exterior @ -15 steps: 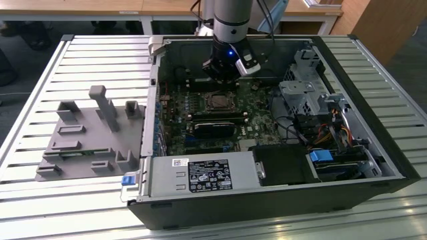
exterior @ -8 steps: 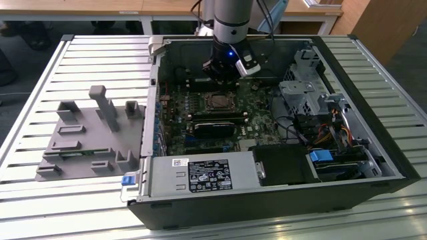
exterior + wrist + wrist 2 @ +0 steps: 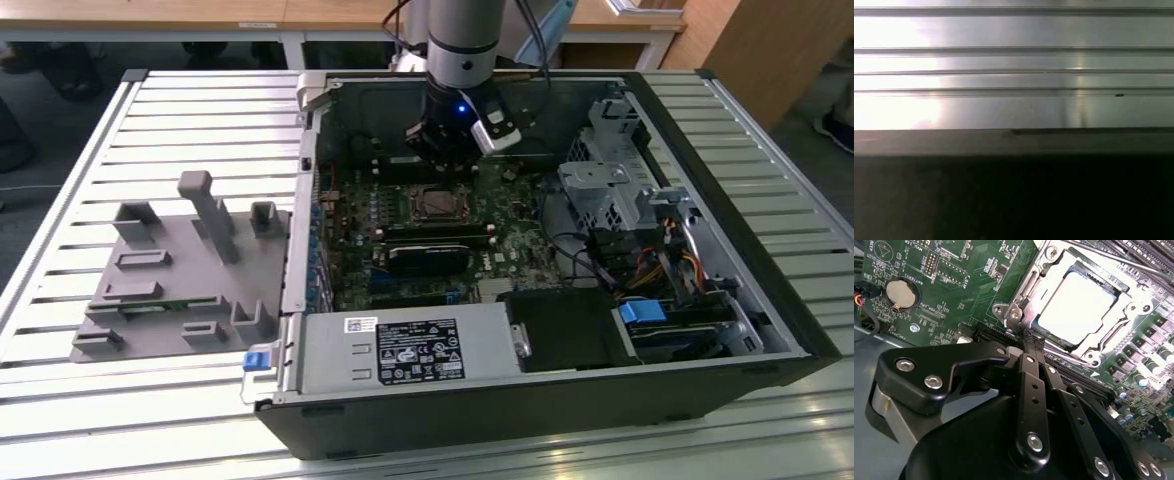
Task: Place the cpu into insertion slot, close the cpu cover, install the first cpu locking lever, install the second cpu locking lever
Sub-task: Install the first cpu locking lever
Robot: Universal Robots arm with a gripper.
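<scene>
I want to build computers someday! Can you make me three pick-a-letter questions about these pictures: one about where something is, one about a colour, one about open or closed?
1. Where is the cpu? A on the grey holder; B in the insertion slot; C on the table slats.
2. What colour is the motherboard? A green; B red; C white.
3. How is the cpu cover? A standing up open; B taken off; C lowered flat over the chip.
Answers: 1 B: the pale chip sits in the socket on the board. 2 A: the board looks green. 3 C: its metal frame lies flat around the chip.
</scene>
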